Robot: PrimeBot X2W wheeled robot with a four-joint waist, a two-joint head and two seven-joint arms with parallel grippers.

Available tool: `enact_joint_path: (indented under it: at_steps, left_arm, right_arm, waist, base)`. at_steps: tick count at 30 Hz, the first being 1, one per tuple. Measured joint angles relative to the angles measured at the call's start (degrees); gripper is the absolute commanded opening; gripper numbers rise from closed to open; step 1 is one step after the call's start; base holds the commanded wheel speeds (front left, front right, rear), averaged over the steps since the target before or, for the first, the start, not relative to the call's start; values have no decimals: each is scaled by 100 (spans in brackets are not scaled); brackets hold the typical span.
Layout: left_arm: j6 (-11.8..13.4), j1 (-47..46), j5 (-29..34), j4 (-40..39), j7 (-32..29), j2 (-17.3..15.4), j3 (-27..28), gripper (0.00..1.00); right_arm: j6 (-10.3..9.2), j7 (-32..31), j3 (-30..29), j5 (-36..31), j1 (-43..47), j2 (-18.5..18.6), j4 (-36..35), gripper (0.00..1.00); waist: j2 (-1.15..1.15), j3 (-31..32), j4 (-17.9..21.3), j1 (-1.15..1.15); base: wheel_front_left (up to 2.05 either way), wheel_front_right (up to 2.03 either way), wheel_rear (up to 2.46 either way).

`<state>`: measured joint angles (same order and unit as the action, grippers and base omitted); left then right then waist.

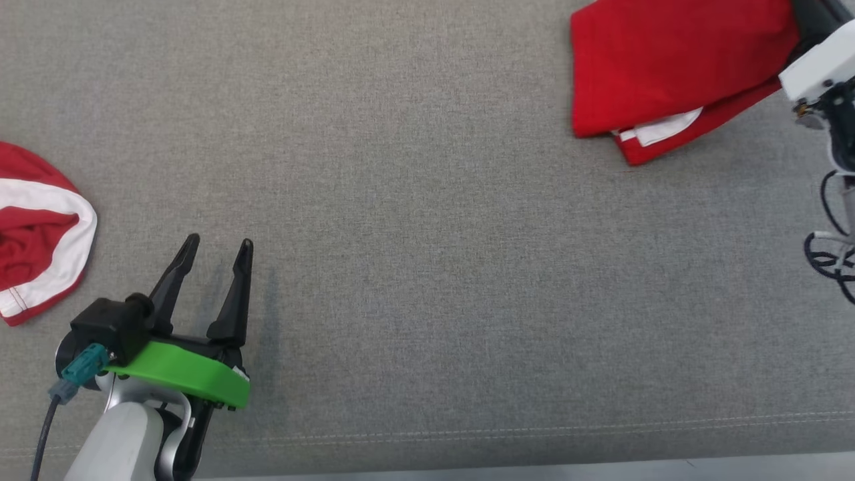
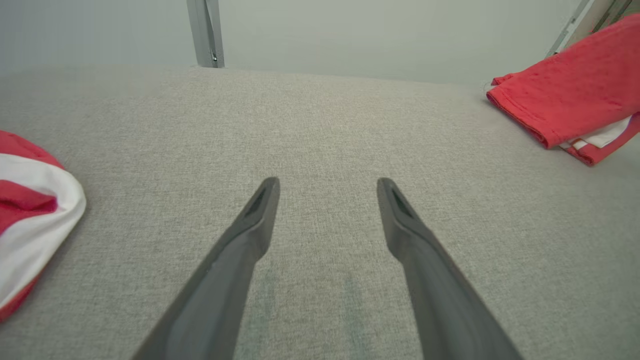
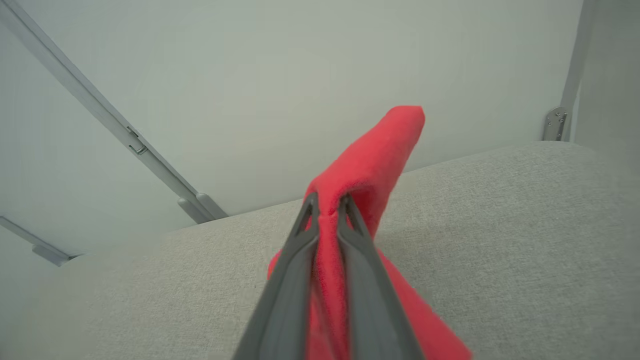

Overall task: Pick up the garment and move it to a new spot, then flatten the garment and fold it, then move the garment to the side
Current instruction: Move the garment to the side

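Observation:
The folded red garment with a white trim lies at the far right of the grey surface; it also appears at the upper right as the garment in the left wrist view. In the right wrist view my right gripper is shut on a lifted fold of the red garment. My left gripper stands open at the lower left, nothing between its fingers.
A second red and white cloth lies crumpled at the left edge, close to the left gripper. The grey fabric surface stretches between the two. Its front edge runs along the bottom. Black cables hang at the right.

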<state>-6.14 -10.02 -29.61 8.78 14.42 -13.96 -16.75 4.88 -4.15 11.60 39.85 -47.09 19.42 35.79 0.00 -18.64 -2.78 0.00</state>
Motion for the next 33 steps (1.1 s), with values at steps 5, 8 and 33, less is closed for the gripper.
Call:
enact_joint_path:
  at_steps: [5, 8, 33]
  left_arm:
    - [-15, -95, 2, -88, 0, -88, 21, 100]
    - [-21, -126, 2, -172, 0, -142, 48, 100]
    - [-91, -555, 2, -353, 9, -180, 210, 100]
  right_arm:
    - [-156, -55, -246, 1, -288, 321, 77, 0]
    - [-226, -103, -341, 1, -416, 426, 108, 0]
    - [-904, 501, -949, -194, -513, 1167, 949, 7]
  waist:
    - [0, -360, -43, 0]
    - [0, -584, -76, 0]
    - [0, -1566, -179, 0]
  base:
    - [0, 0, 0]
    - [0, 0, 0]
    - [0, 0, 0]
